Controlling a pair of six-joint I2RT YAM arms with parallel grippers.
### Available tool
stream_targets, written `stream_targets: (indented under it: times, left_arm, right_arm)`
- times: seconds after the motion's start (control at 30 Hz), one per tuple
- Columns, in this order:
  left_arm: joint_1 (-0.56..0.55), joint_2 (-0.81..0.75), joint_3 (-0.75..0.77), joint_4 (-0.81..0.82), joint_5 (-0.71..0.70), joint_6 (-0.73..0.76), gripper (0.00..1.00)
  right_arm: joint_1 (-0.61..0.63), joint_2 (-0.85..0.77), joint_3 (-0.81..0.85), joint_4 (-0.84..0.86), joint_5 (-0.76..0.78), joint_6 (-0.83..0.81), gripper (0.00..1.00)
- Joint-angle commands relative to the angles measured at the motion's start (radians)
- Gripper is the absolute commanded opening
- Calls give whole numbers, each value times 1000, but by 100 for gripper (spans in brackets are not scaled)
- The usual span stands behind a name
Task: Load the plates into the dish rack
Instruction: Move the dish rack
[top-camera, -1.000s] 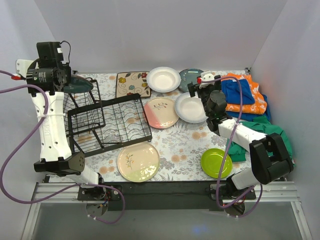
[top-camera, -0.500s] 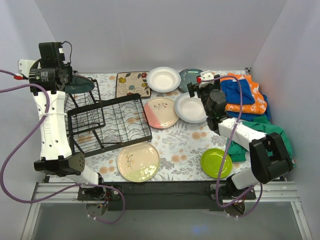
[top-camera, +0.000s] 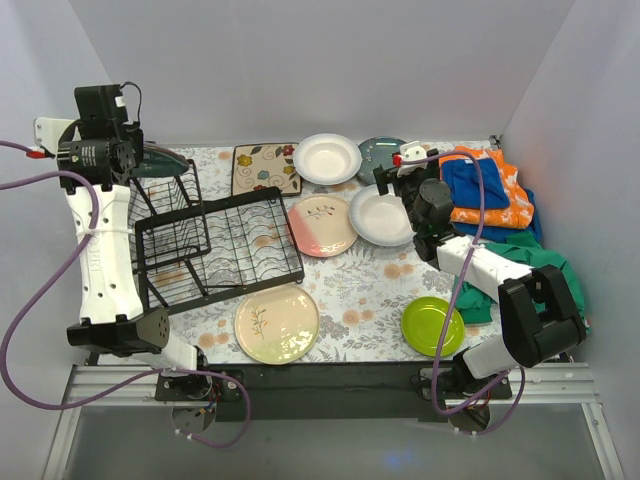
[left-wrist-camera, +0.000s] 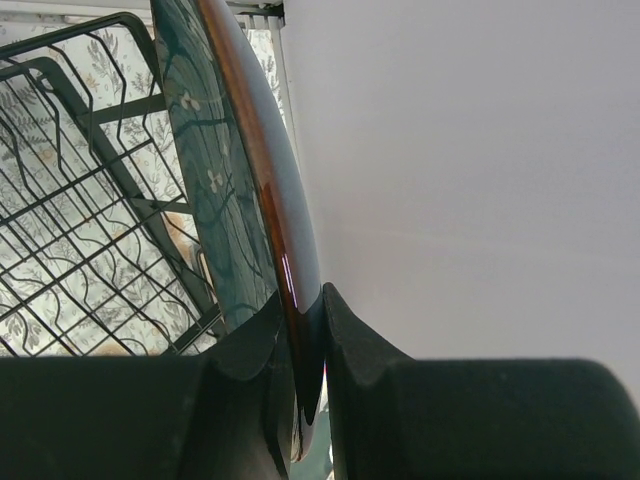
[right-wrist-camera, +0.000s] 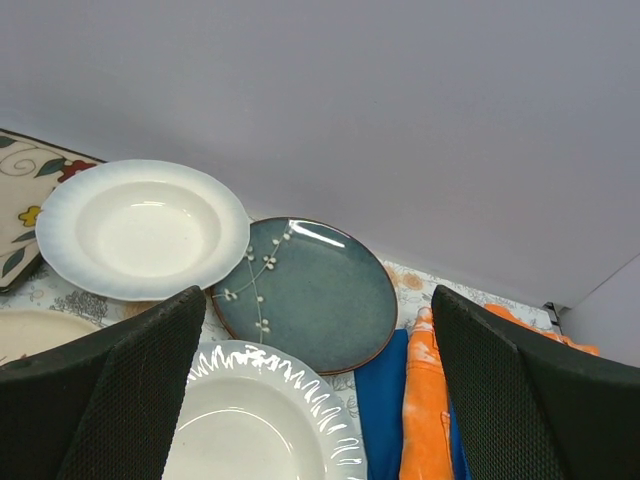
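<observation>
My left gripper (top-camera: 138, 160) is shut on the rim of a dark blue-grey plate (top-camera: 165, 160), held on edge above the far left end of the black wire dish rack (top-camera: 220, 245). In the left wrist view the plate (left-wrist-camera: 250, 180) stands edge-on between my fingers (left-wrist-camera: 345, 340), with the rack (left-wrist-camera: 80, 230) below. My right gripper (top-camera: 390, 182) is open and empty over the second dark plate (right-wrist-camera: 310, 295), between two white deep plates (right-wrist-camera: 140, 228) (right-wrist-camera: 260, 420). The pink-cream plate (top-camera: 322, 225), the cream plate (top-camera: 277, 323) and the lime green plate (top-camera: 432, 325) lie flat on the table.
A square flowered mat (top-camera: 266, 168) lies behind the rack. Orange, blue and green cloths (top-camera: 490, 200) are heaped at the right. Pale walls close in on the back and both sides.
My left gripper with the dark plate has hardly moved. The right arm has barely moved.
</observation>
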Motion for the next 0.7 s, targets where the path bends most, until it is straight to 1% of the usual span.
stream_targets:
  times: [0.0, 0.07, 0.13, 0.17, 0.2, 0.27, 0.3, 0.33, 0.37, 0.43, 0.47, 0.53, 0.57, 0.6, 0.63, 0.67]
  left_arm:
    - [3, -91, -8, 153, -49, -767, 0]
    - [1, -91, -6, 167, -47, -762, 0]
    - [3, -83, 1, 177, -37, -758, 0]
    - [3, -83, 11, 182, -30, -753, 0]
    - [3, -80, 26, 183, -20, -749, 0]
    - [3, -82, 38, 190, -12, -742, 0]
    - [1, -83, 46, 193, -6, -733, 0]
    - [1, -96, 46, 197, -3, -730, 0]
    - [1, -100, 46, 199, 0, -729, 0]
    - [1, -123, 41, 199, 10, -724, 0]
    - [1, -135, 37, 199, 10, -725, 0]
    - [3, -155, 12, 206, 16, -724, 0]
    - [1, -175, 6, 210, 17, -724, 0]
    - [3, -183, 2, 210, 19, -722, 0]
    - [1, -191, -6, 208, 26, -721, 0]
    - [3, -201, -9, 203, 31, -722, 0]
  right_arm:
    - [-4, -26, 10, 23, -23, 8, 98]
    - [-2, -25, 7, 18, -34, 8, 97]
    - [-5, -29, 5, -9, -110, -13, 98]
    - [-4, -41, 2, -32, -174, -36, 98]
    - [-7, -49, -1, -59, -374, -59, 98]
    - [-17, -71, -11, -136, -606, -121, 98]
    - [-16, -72, -13, -155, -800, -132, 98]
    - [-16, -72, -12, -172, -883, -129, 98]
    - [-16, -59, 7, -198, -1013, -112, 98]
    - [-16, -31, 39, -235, -1137, -83, 97]
    - [-10, -2, 56, -253, -1226, -84, 96]
    - [2, 21, 90, -266, -1291, -118, 96]
    - [16, 41, 99, -280, -1320, -179, 96]
    - [24, 50, 122, -316, -1372, -210, 96]
    - [33, 58, 131, -344, -1389, -245, 97]
    - [54, 69, 137, -373, -1422, -312, 97]
